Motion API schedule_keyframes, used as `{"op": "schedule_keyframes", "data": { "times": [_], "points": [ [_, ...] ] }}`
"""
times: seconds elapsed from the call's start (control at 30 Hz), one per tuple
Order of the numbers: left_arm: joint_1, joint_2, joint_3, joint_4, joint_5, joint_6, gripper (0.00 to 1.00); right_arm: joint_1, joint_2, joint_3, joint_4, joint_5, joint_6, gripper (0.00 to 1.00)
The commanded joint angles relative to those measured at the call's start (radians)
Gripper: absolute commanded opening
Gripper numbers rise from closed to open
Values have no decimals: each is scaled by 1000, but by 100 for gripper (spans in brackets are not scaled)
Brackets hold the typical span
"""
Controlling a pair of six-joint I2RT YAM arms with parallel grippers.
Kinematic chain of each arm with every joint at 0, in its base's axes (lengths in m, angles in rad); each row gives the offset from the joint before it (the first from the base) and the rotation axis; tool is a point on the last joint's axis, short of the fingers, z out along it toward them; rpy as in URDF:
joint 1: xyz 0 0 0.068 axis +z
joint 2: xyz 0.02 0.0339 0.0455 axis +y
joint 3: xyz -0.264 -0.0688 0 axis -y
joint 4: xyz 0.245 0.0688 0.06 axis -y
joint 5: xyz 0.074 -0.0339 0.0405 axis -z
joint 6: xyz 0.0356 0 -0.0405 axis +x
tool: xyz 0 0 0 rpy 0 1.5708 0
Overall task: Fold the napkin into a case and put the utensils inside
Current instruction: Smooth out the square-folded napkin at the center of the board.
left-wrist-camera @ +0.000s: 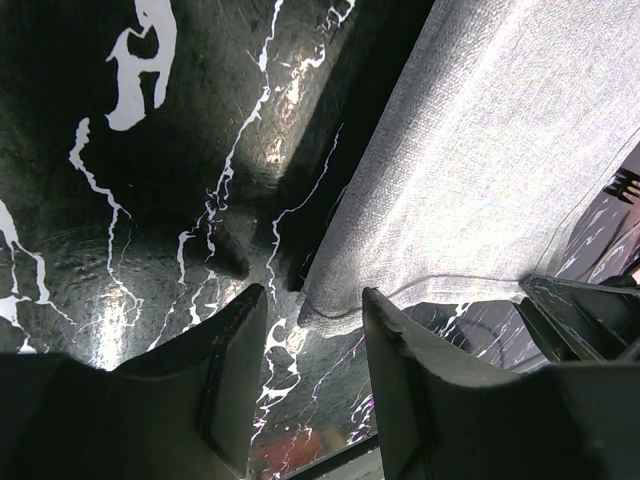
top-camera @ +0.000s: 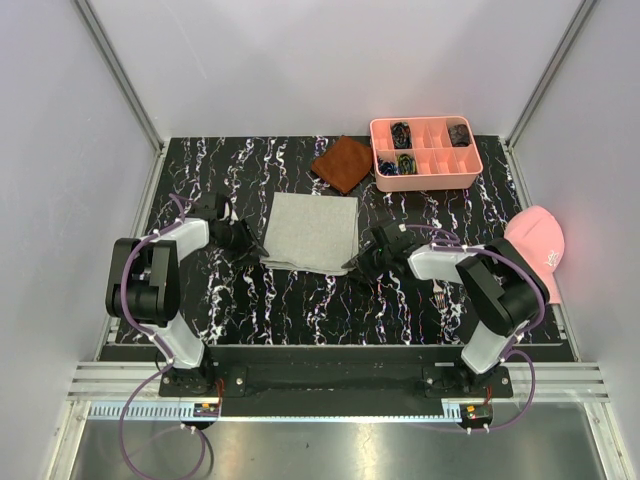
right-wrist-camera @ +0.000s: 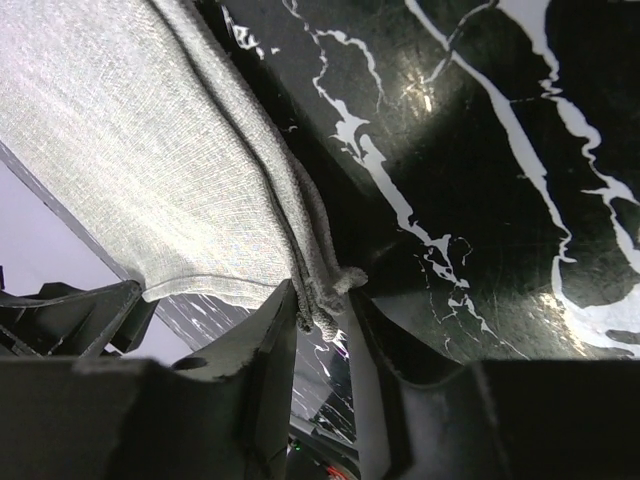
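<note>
With right gripper (right-wrist-camera: 325, 296) pinched narrow on one bunched corner of the large light grey fabric napkin (top-camera: 312, 230) and left gripper (left-wrist-camera: 315, 302) partly open astride another, lifting now risks a skewed fold.

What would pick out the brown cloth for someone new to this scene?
On the black marbled table, find the pink compartment tray at the far right. The brown cloth lies flat just left of it, turned like a diamond. It is small and rust-brown; the grey napkin nearer the arms is larger and pale.
</note>
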Motion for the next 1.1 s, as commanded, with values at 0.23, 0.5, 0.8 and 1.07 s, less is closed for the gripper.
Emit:
{"op": "schedule_keyframes", "data": {
  "times": [0.23,0.5,0.8,1.07],
  "points": [
    [-4,-28,-7,31,17,-1,47,8,-22,-36,10,-10,25,39],
    [-6,-30,-12,32,13,2,46,11,-23,-46,41,-34,40,41],
    [-6,-17,-12,37,13,2,46,13,-49,-70,35,-21,57,37],
    [-6,-19,-18,39,22,4,47,13,-13,-62,65,-21,57,27]
  ]
}}
